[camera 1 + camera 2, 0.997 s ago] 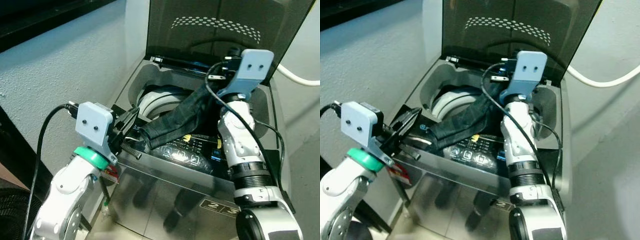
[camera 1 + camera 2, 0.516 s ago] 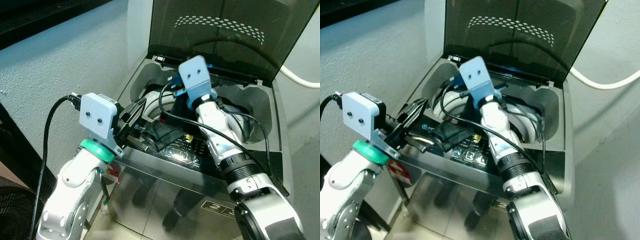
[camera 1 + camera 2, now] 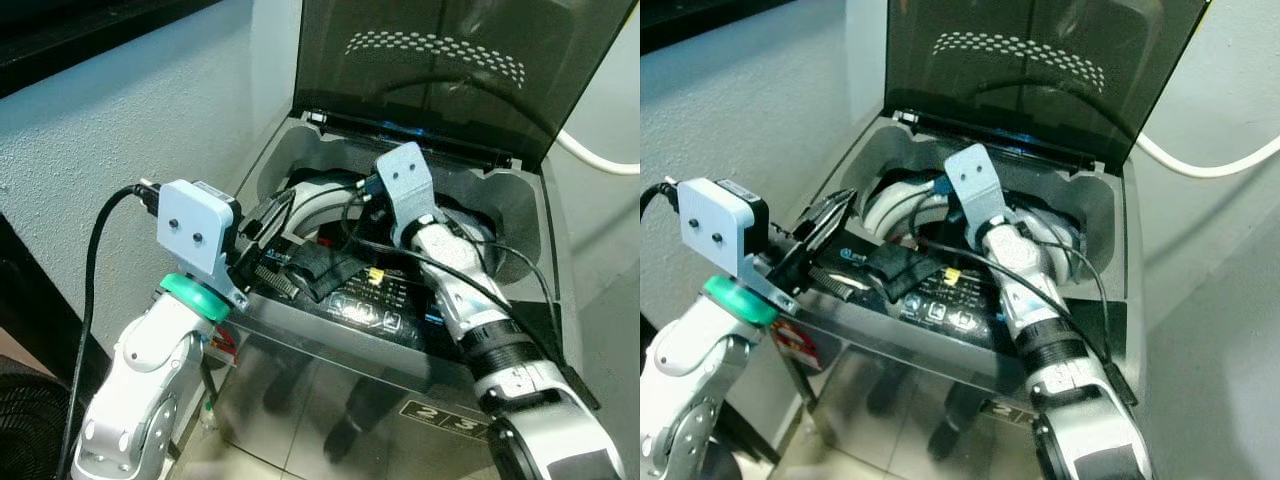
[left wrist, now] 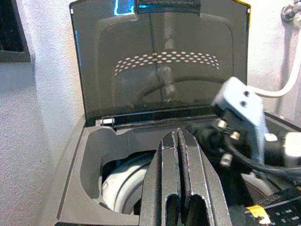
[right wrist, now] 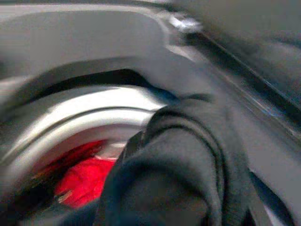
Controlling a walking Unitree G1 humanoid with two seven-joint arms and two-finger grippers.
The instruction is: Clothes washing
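Note:
A top-loading washing machine (image 3: 262,160) stands with its dark lid (image 3: 440,70) raised. My right gripper (image 3: 352,196) reaches down into the drum (image 3: 312,200) below its blue-grey wrist housing, shut on a dark garment (image 5: 178,179). The garment's other end (image 3: 320,272) lies on the control panel (image 3: 385,300). A red piece of clothing (image 5: 84,181) rests inside the drum. My left gripper (image 4: 178,155) hovers shut and empty over the front left corner of the machine, pointing at the opening.
A rough white wall (image 3: 120,120) runs along the machine's left side. A white hose (image 3: 592,155) passes behind the lid on the right. Cables loop over my right arm above the opening.
My right arm has swung from high by the lid down into the drum, taking the dark garment with it. The cloth no longer stretches across the opening. The left arm has barely shifted.

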